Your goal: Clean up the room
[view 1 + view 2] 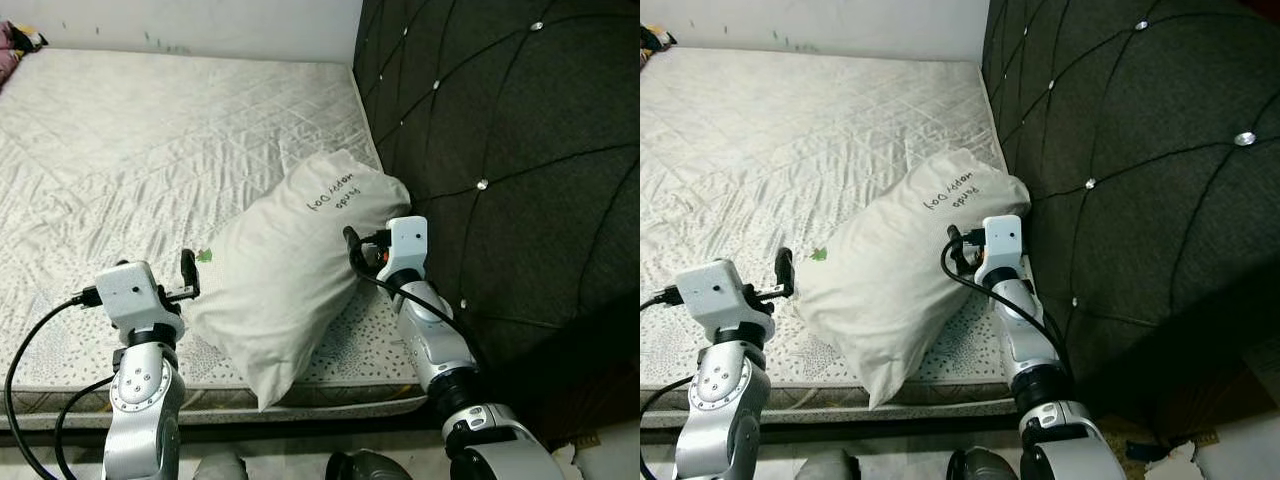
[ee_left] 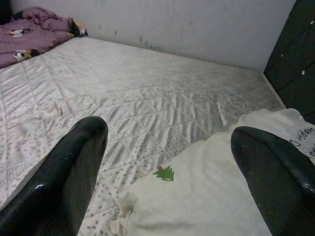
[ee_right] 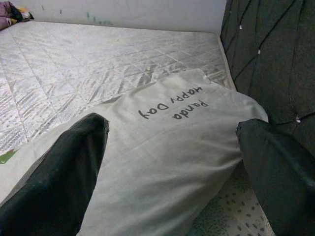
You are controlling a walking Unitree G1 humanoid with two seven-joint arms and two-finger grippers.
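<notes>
A white pillow (image 1: 290, 260) with "Panda Happy Day" handwritten on it and a small green tree mark (image 2: 164, 173) lies tilted on the mattress (image 1: 150, 130), its far corner against the headboard. My left gripper (image 1: 189, 276) is open at the pillow's left edge, by the tree mark. My right gripper (image 1: 354, 254) is open at the pillow's right side, close to the headboard. In the right wrist view the pillow (image 3: 167, 147) lies between the two spread black fingers (image 3: 54, 182). I cannot tell whether either gripper touches the fabric.
A dark tufted headboard (image 1: 500, 150) with shiny buttons rises along the right of the bed. A crumpled purple blanket (image 2: 29, 39) lies at the mattress's far left corner by the white wall (image 1: 200, 20). The mattress's front edge (image 1: 200, 405) runs just before my arms.
</notes>
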